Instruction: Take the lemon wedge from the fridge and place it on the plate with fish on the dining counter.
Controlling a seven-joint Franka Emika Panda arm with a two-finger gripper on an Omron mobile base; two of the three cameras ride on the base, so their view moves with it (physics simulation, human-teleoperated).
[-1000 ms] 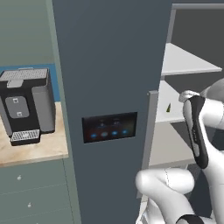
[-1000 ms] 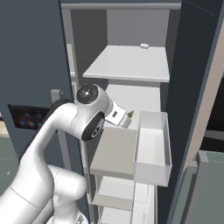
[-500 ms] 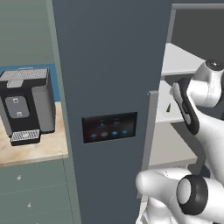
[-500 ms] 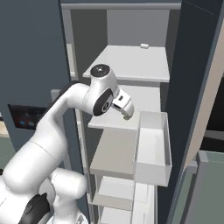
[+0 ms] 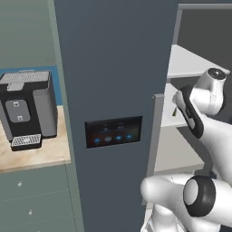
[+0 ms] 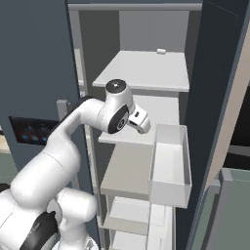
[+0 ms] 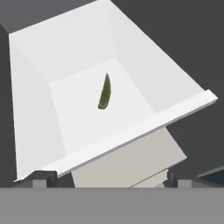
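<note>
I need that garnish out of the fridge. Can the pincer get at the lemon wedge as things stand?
Probably yes. The fridge stands open, and the lemon wedge lies alone on a white shelf. The pincer faces it with nothing between, though not yet inside.

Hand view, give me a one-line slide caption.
Open gripper looks into a white fridge shelf where a thin green lemon wedge lies alone.

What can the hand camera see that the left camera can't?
Hand view: a small green wedge lying on a white shelf, with the gripper open above it. Left base view: a black coffee machine on a wooden counter, and the fridge door's blue-lit panel. Both show the fridge's white inside.
</note>
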